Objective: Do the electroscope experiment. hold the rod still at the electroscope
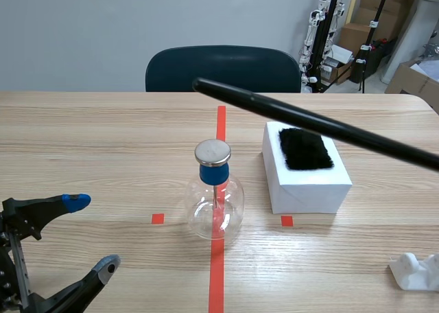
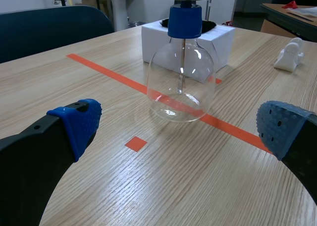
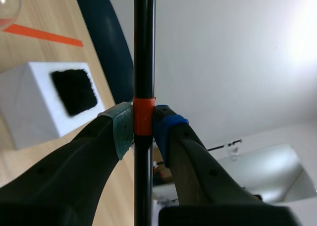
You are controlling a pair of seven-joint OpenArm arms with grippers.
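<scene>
The electroscope (image 1: pixel 215 198) is a clear glass flask with a blue stopper and a round metal cap, standing on the red tape line at the table's middle; in the left wrist view the electroscope (image 2: pixel 181 72) stands ahead of my open left gripper (image 2: pixel 178 132). A long black rod (image 1: pixel 309 120) slants in from the right, its tip (image 1: pixel 199 86) above and behind the metal cap, apart from it. My right gripper (image 3: pixel 143 129) is shut on the rod (image 3: pixel 143 57) at its orange band. My left gripper (image 1: pixel 86 234) rests low at the near left.
A white box (image 1: pixel 305 172) with a black fur patch (image 1: pixel 304 149) on top stands right of the flask. A white holder (image 1: pixel 417 270) lies at the near right. A dark chair (image 1: pixel 223 69) stands behind the table's far edge.
</scene>
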